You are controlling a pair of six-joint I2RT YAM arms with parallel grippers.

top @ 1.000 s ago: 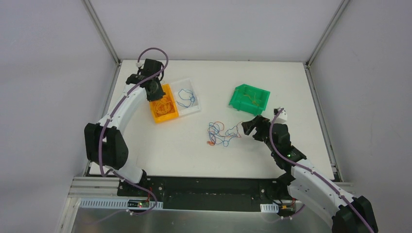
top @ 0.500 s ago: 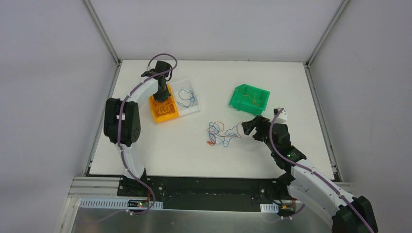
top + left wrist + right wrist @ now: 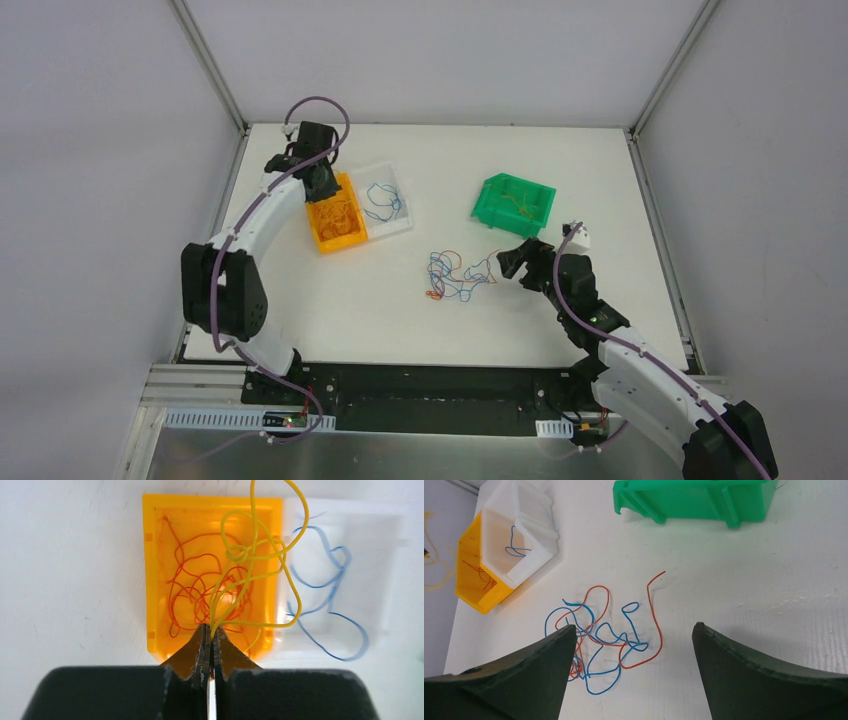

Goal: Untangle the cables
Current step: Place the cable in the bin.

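Observation:
My left gripper is shut on a thin yellow cable, whose loops hang over an orange bin holding orange-red cables. Seen from above, the left gripper is over the orange bin at the back left. A tangle of blue and orange-red cables lies on the table's middle. My right gripper hovers just right of it, open and empty. In the right wrist view the tangle lies between and beyond the wide-apart fingers of the right gripper.
A white bin with a blue cable touches the orange bin's right side. A green bin with a few strands stands at the back, right of centre. Walls close the table on three sides.
The left arm's elbow swung up and came back down while its gripper stayed over the orange bin with the yellow cable. The right arm has not moved.

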